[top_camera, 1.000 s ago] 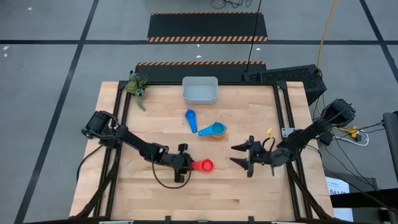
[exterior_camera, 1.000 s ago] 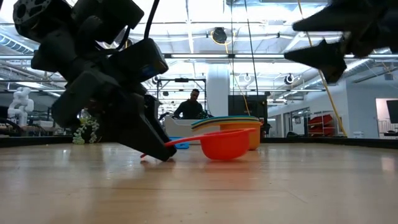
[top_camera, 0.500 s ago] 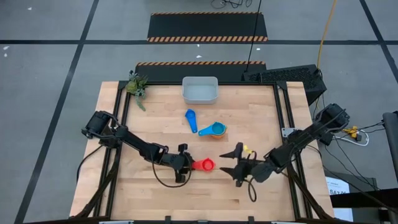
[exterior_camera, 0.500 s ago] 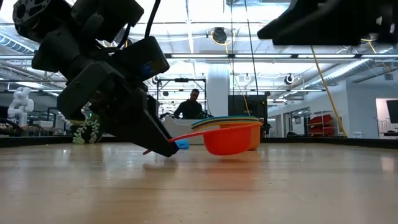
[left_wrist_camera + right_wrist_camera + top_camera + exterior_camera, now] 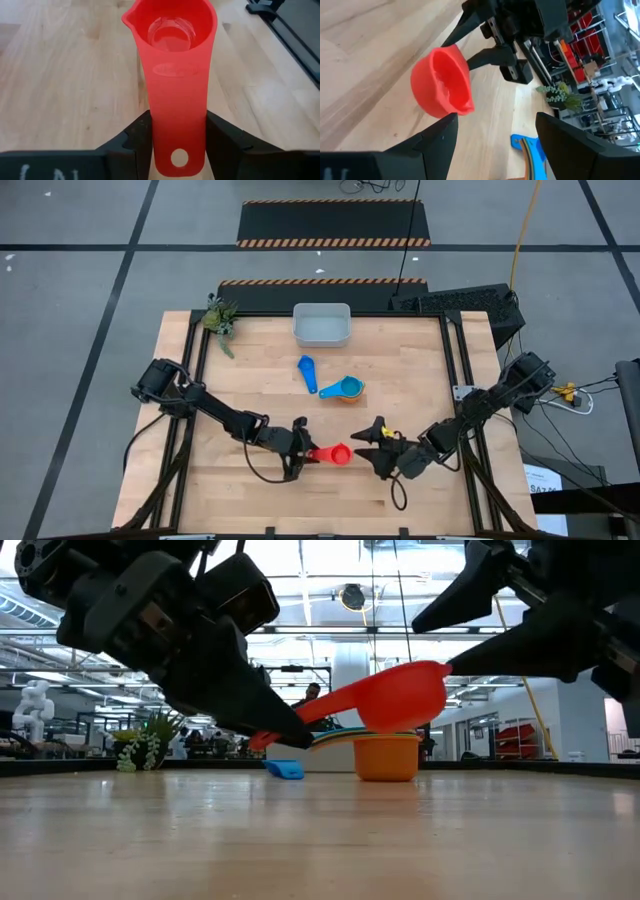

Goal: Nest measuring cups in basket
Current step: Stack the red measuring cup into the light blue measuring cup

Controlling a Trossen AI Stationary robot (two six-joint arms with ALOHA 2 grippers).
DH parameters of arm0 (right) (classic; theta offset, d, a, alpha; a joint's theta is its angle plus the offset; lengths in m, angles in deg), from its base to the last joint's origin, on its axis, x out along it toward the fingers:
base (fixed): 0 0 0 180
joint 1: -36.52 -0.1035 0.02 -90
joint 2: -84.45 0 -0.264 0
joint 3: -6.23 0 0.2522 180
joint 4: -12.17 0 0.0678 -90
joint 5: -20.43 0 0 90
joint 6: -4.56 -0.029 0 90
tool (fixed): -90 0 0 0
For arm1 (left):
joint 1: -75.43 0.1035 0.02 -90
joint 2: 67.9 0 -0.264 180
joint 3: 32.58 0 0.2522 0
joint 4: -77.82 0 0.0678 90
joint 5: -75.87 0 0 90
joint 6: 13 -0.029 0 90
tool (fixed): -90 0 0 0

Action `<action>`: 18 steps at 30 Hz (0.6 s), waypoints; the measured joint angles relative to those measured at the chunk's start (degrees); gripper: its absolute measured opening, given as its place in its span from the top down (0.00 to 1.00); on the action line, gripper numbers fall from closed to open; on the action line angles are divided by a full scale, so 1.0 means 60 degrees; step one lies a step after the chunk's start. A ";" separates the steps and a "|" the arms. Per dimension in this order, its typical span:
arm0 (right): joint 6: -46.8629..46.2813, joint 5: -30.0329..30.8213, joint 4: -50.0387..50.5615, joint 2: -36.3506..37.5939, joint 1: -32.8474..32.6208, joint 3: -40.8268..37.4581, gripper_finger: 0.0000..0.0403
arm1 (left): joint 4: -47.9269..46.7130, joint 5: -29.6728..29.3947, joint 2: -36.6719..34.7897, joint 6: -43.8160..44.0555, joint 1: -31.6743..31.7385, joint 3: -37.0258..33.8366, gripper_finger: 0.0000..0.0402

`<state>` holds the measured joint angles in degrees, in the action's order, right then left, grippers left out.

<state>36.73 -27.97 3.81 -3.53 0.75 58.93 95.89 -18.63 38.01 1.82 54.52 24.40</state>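
The table [image 5: 250,380] is a broad slab of pale butcher-block wood with visible plank seams, framed by dark metal rails. At its far edge, near the middle, sits the basket [image 5: 321,325], a smooth grey-white plastic tub, rectangular with rounded corners. In the far left corner stands a small green plant [image 5: 220,317] with spiky leaves. The left arm reaches in from the left side, and its left tool [image 5: 300,454] is clamped on the flat, tongue-shaped handle of the red cup [image 5: 338,454], one dark finger [image 5: 137,135] pressed to each edge of the handle; the handle has a round hole near its end and an oval embossed mark further along. The cup is glossy, thin-walled plastic with a round bowl and a small pouring lip, and the low view shows it lifted clear of the wood, tilted with the bowl higher than the handle. The right tool [image 5: 375,448] comes in from the right with its two tapered fingers spread wide, empty, just right of the red bowl. In the middle of the table stands a nested stack of cups [image 5: 346,389] with an orange outer shell and a light blue bowl inside, and just left of it and farther back lies a single blue cup [image 5: 307,370].
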 joint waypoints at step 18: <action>0.2311 -0.0195 -0.0104 -0.0005 -0.0433 -0.0002 0.48 | 0.1076 0.0962 0.0000 0.0334 0.0322 0.0004 0.61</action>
<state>50.59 -29.14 3.18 -3.56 -1.85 58.92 102.34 -12.85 38.01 3.82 56.45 24.42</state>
